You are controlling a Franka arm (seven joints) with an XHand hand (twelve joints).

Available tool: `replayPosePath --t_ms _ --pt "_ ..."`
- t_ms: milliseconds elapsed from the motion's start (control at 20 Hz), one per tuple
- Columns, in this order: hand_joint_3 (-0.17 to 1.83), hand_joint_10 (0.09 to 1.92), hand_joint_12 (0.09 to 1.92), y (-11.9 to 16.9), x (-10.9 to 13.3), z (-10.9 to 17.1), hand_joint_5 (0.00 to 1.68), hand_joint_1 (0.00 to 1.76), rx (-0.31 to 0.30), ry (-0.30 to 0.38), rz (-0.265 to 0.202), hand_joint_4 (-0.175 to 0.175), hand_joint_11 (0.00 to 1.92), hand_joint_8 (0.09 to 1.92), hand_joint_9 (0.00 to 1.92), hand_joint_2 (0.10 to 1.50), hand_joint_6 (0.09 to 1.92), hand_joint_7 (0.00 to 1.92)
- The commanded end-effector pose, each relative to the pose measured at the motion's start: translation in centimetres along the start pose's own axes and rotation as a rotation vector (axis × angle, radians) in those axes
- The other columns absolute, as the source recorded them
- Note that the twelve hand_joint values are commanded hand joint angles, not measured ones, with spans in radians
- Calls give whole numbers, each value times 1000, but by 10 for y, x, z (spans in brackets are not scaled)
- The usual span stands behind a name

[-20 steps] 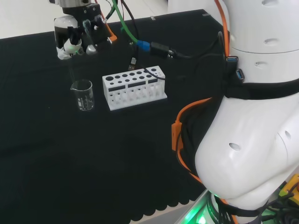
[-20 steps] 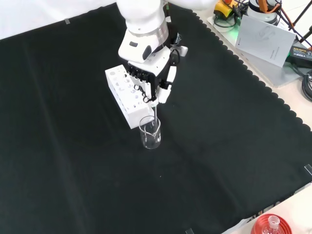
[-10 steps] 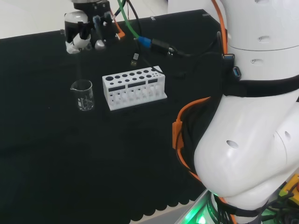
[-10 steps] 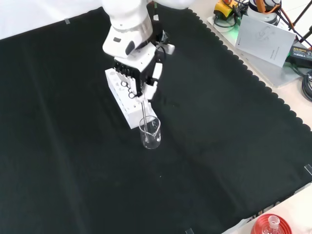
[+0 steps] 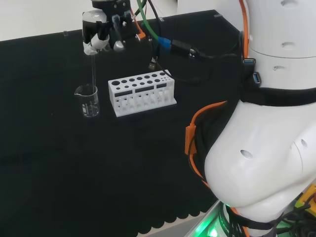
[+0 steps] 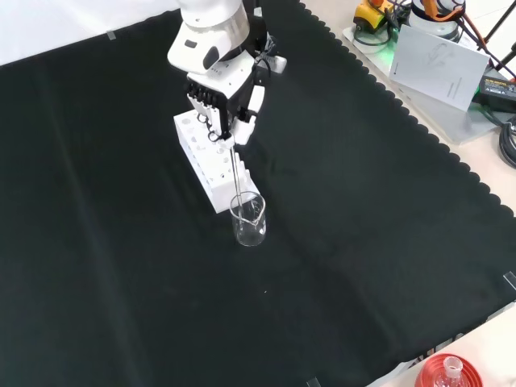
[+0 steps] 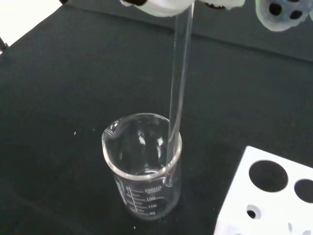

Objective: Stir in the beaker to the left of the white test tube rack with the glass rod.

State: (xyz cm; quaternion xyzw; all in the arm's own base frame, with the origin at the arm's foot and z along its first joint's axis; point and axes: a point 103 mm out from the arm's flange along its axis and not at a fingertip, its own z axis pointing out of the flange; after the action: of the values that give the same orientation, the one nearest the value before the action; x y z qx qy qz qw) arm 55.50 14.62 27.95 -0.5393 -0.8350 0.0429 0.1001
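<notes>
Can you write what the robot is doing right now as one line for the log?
hand: shut on glass rod | rod tip: inside beaker | rack: beside beaker

Black cloth, white ware, clear glass

The counter (image 6: 387, 242) wears a plain black cloth with a scalloped edge. The hand (image 5: 101, 30) is black and white, and the arm's links (image 5: 266, 148) are white, crossed by orange (image 5: 190, 143) and green (image 5: 141, 15) cables and one blue plug (image 5: 164, 43). The test tube rack (image 5: 141, 93) is white with dark round holes. The beaker (image 7: 143, 164) is clear glass with white printed marks; the glass rod (image 7: 179, 83) is clear too. A red ribbed ring (image 6: 448, 372) sits at the front view's lower edge.
</notes>
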Motion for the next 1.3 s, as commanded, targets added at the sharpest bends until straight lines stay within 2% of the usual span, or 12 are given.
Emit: replayPosePath --t_ms 50,250,550,850,950,1150,1300 --pt "-175 328 407 -12 31 4 1347 1331 -1 -49 -16 -175 1619 112 1672 1027 233 1595" --pt "-175 330 407 -11 64 6 1348 1331 17 -57 -35 -175 1619 109 1671 1027 232 1597" --pt "-175 332 407 1 86 10 1348 1331 38 -71 -53 -175 1619 104 1670 1027 231 1598" --pt "-175 333 407 11 85 13 1349 1331 44 -71 -64 -175 1619 100 1670 1027 231 1600" --pt "-175 334 407 22 91 13 1349 1331 42 -68 -63 -175 1619 99 1669 1027 231 1601" --pt "-175 335 407 14 65 6 1348 1331 35 -60 -54 -175 1619 96 1669 1027 231 1602" --pt "-175 337 407 16 55 1 1348 1331 27 -56 -47 -175 1619 94 1669 1027 231 1603"
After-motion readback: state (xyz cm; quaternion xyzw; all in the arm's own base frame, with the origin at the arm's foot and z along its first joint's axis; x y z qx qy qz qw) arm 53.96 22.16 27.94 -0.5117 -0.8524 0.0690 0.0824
